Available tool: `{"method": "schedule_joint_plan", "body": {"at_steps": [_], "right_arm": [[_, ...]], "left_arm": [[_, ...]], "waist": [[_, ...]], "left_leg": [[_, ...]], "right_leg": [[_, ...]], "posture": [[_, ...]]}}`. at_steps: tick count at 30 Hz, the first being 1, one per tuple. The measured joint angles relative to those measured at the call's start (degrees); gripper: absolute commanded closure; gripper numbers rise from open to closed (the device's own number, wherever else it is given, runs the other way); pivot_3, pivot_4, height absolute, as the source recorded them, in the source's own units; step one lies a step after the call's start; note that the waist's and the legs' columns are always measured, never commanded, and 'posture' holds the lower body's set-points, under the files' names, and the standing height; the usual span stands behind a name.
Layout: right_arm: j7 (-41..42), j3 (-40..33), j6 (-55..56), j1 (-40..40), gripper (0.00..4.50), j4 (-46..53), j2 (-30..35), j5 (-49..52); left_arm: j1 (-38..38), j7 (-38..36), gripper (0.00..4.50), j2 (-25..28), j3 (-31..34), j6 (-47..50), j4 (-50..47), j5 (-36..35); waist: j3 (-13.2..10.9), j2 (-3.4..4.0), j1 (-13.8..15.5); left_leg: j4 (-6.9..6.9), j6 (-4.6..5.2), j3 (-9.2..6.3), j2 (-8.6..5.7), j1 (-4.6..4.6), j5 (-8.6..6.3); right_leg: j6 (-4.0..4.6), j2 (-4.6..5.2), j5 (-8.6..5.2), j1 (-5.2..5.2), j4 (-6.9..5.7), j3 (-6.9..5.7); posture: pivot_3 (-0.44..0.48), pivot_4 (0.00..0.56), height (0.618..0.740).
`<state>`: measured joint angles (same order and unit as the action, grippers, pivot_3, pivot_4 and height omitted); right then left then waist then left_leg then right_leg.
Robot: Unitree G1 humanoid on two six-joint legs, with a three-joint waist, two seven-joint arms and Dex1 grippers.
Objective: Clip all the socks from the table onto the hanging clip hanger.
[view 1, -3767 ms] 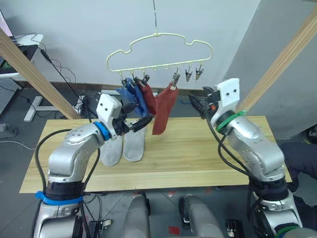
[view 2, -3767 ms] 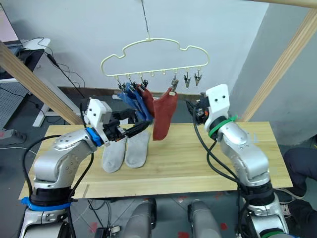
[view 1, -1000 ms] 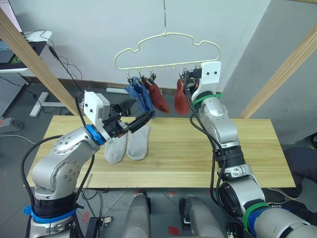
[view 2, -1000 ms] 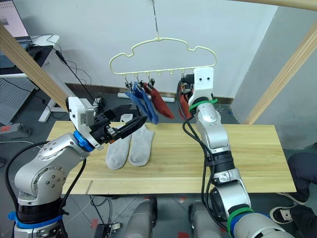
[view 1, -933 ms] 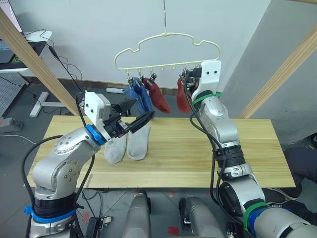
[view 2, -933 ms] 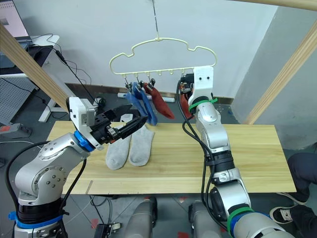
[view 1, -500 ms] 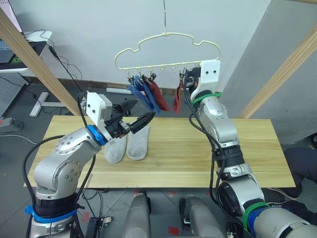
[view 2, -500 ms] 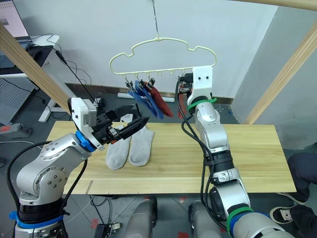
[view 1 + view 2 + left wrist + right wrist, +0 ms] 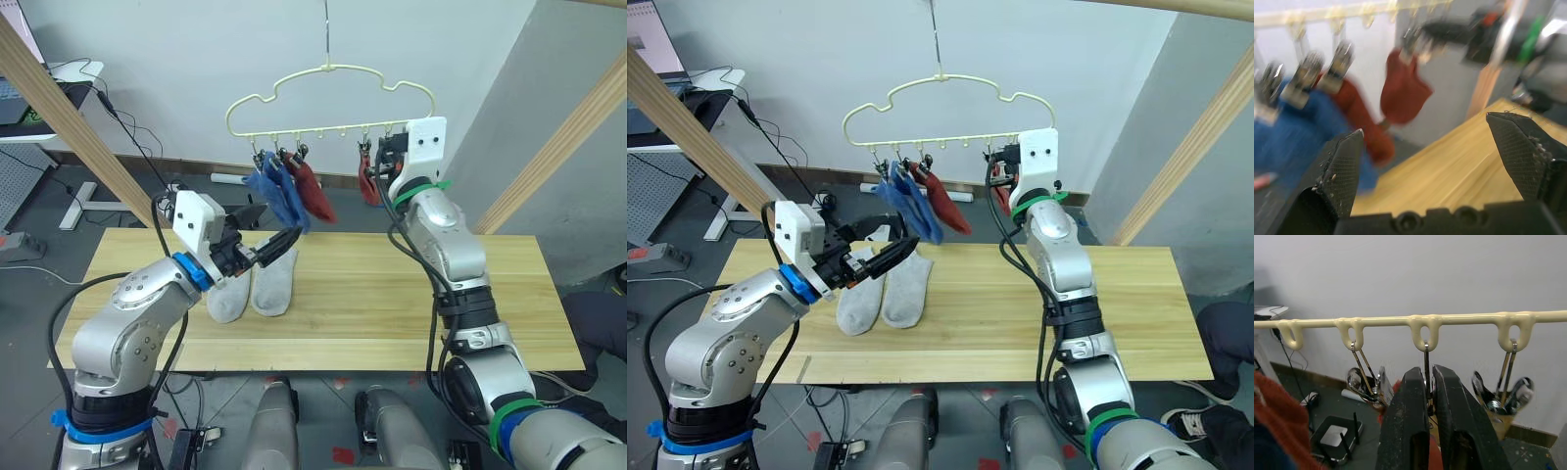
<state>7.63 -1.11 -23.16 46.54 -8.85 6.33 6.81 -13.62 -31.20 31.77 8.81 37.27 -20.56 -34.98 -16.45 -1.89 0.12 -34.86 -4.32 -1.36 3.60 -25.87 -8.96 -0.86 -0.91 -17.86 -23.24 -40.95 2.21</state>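
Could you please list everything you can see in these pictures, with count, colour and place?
Clip hanger: one, pale yellow, hanging above the table.
Blue socks: two, clipped at the hanger's left end.
Red socks: two, rust red, one clipped beside the blue pair, one at the right gripper.
Grey socks: two, light grey, lying side by side on the table.
Table: one, light wood, below the hanger.
Wooden poles: two, slanting at either side.
Left gripper: black fingers open, raised over the grey socks.
Right gripper: fingers pinched on a metal clip of the hanger.

Matt knit socks (image 9: 253, 289), grainy wood table (image 9: 392, 304)
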Motion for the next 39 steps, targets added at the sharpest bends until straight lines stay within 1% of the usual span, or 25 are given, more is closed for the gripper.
{"method": "schedule_joint_plan", "body": {"at_steps": [1, 4, 6, 8, 13, 16, 20, 22, 27, 31, 33, 34, 39], "right_arm": [[1.43, 0.0, -1.33, -0.05, 4.48, 0.86, 1.25, 0.68], [5.36, -0.03, -5.33, -0.22, 4.48, 3.37, 4.63, 2.27], [7.47, -0.01, -7.82, -0.44, 4.48, 4.92, 6.06, 3.5], [8.77, 0.03, -9.78, -0.58, 4.48, 6.18, 6.91, 4.02], [9.21, -0.08, -13.03, -1.02, 4.48, 8.75, 7.03, 5.19], [8.51, -0.1, -14.11, -1.23, 4.48, 9.78, 6.83, 5.51], [7.97, -0.12, -15.36, -1.78, 4.48, 11.57, 6.77, 5.72], [7.47, -0.2, -15.87, -2.37, 4.48, 12.65, 6.86, 5.75], [6.94, -0.32, -17.24, -2.95, 4.48, 14.34, 6.85, 5.79], [6.39, -0.47, -17.71, -3.08, 4.5, 14.84, 6.79, 5.85], [6.25, -0.57, -17.71, -3.07, 4.5, 14.84, 6.76, 5.91], [6.16, -0.66, -17.71, -3.07, 4.5, 14.84, 6.75, 5.93], [6.14, -0.93, -17.7, -3.04, 4.5, 14.72, 6.68, 6.11]], "left_arm": [[0.46, 0.34, 0.0, 0.43, -0.78, -0.4, 1.44, 1.8], [0.72, 0.97, 0.0, 0.31, -3.61, -3.93, 7.78, 8.09], [-0.47, 2.02, 0.0, -1.45, -6.08, -7.3, 13.35, 12.39], [-2.64, 3.01, 0.0, -3.4, -9.12, -10.47, 19.92, 16.77], [-9.59, 4.36, 0.0, -8.29, -14.99, -20.03, 37.79, 25.84], [-14.25, 5.5, 0.0, -11.0, -15.88, -25.06, 47.43, 29.25], [-19.3, 7.09, 0.0, -12.16, -16.29, -28.46, 57.56, 32.82], [-20.64, 7.74, 0.0, -12.59, -15.95, -29.42, 61.01, 33.57], [-22.45, 7.53, 0.0, -13.35, -15.01, -28.83, 63.68, 33.91], [-22.05, 5.29, 0.83, -13.61, -14.22, -27.8, 63.1, 33.61], [-21.44, 4.27, 1.14, -13.58, -13.9, -27.36, 62.19, 33.46], [-20.89, 3.93, 1.19, -13.55, -13.85, -27.19, 61.36, 33.4], [-19.18, 2.55, 1.49, -13.42, -13.29, -26.01, 58.65, 33.41]], "waist": [[0.0, 0.0, 0.01], [-0.01, 0.01, -0.01], [0.0, 0.01, 0.16], [0.0, 0.01, 0.32], [0.0, 0.01, 0.21], [0.0, 0.0, 0.0], [0.0, 0.0, -0.24], [0.0, 0.0, -0.32], [0.02, -0.01, -0.32], [0.06, 0.02, -0.33], [0.07, 0.03, -0.33], [0.07, 0.03, -0.33], [0.07, 0.03, -0.28]], "left_leg": [[0.0, 0.0, 0.0, 0.0, 0.0, 0.0], [0.0, 0.01, 0.02, -0.01, 0.0, 0.0], [0.0, 0.02, 0.03, -0.01, -0.01, -0.01], [0.0, 0.02, 0.05, -0.03, -0.01, -0.01], [0.02, 0.02, 0.05, -0.02, -0.04, -0.01], [0.01, 0.02, 0.06, -0.03, -0.06, -0.01], [0.01, 0.02, 0.08, -0.04, -0.05, -0.01], [0.01, 0.03, 0.1, -0.04, -0.05, -0.01], [-0.02, 0.03, 0.12, -0.05, -0.02, -0.01], [-0.02, 0.03, 0.11, -0.05, -0.01, 0.0], [-0.02, 0.03, 0.11, -0.05, 0.0, 0.0], [-0.02, 0.03, 0.11, -0.06, 0.0, 0.0], [-0.02, 0.03, 0.1, -0.05, 0.0, 0.0]], "right_leg": [[0.0, 0.0, 0.0, 0.0, 0.0, -0.01], [0.0, 0.0, 0.0, -0.01, 0.02, 0.0], [0.0, 0.0, 0.0, -0.01, 0.05, 0.0], [0.0, 0.0, 0.0, -0.01, 0.06, 0.01], [0.0, -0.02, 0.0, -0.03, 0.08, -0.01], [0.0, -0.02, 0.0, -0.04, 0.08, -0.04], [-0.01, -0.02, 0.0, -0.04, 0.07, -0.07], [-0.01, -0.02, 0.0, -0.04, 0.07, -0.08], [-0.01, -0.02, 0.0, -0.02, 0.03, -0.1], [-0.01, -0.02, 0.0, -0.01, 0.0, -0.11], [-0.01, -0.02, 0.0, -0.01, 0.0, -0.11], [-0.01, -0.02, 0.0, -0.01, 0.0, -0.1], [-0.01, -0.01, 0.0, -0.01, 0.0, -0.09]], "posture": [[0.101, 0.251, 0.74], [0.091, 0.251, 0.74], [0.091, 0.251, 0.74], [0.068, 0.252, 0.74], [0.043, 0.253, 0.74], [0.034, 0.251, 0.74], [0.016, 0.249, 0.74], [0.006, 0.25, 0.74], [0.005, 0.248, 0.74], [0.005, 0.248, 0.74], [0.005, 0.248, 0.74], [0.02, 0.251, 0.74], [0.031, 0.253, 0.74]]}}
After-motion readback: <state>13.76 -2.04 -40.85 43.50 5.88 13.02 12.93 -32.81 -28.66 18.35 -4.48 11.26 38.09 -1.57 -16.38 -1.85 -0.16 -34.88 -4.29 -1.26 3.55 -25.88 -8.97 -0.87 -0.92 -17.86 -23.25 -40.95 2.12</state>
